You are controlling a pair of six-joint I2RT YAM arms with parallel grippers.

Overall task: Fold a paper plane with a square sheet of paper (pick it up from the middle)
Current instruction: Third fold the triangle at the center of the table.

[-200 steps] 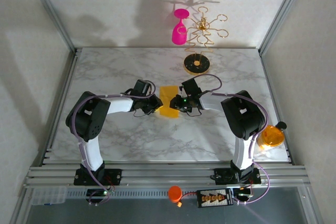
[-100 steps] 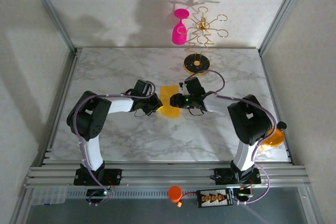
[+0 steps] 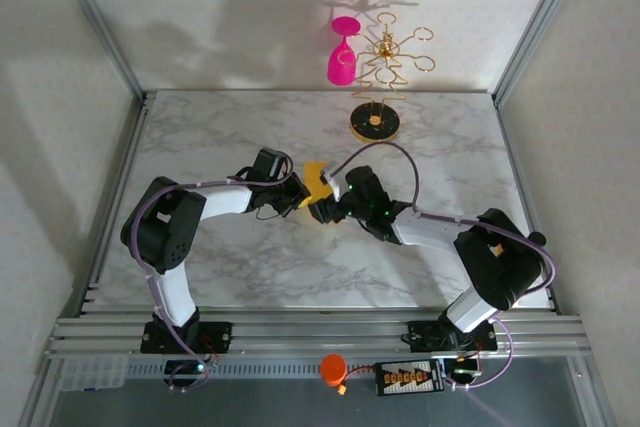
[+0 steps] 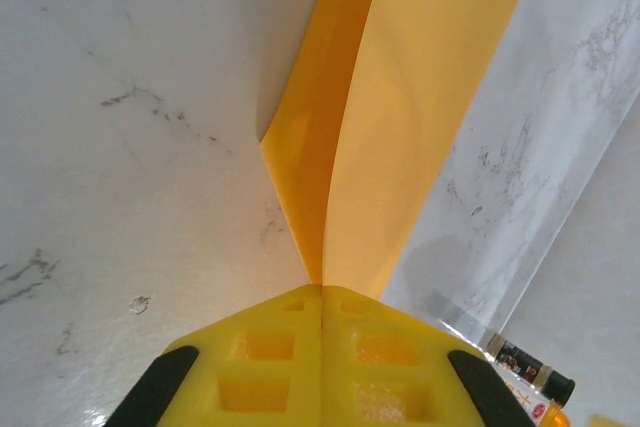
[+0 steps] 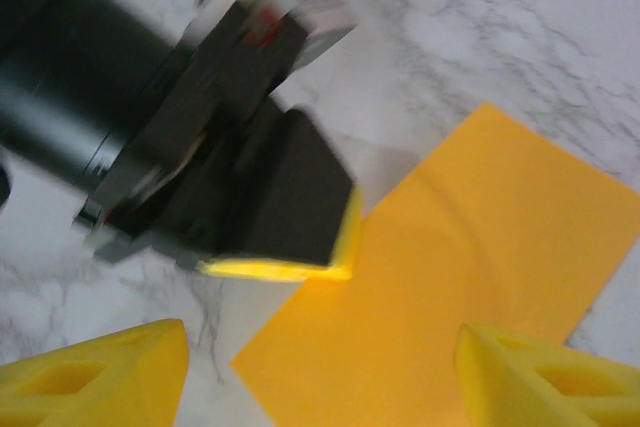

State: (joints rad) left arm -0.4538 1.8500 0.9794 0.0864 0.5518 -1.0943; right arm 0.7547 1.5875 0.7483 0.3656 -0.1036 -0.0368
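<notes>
Paper (image 4: 430, 97) plain orange-yellow, folded double along a crease, pinched in my left pincer (image 4: 322, 292); right pincer (image 5: 320, 372) spread wide close by.

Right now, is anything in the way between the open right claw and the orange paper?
Only partly. The left gripper, shut on the edge of the square sheet of paper, sits on the sheet's left edge in the right wrist view. The rest of the sheet lies bare ahead of the open right gripper.
</notes>
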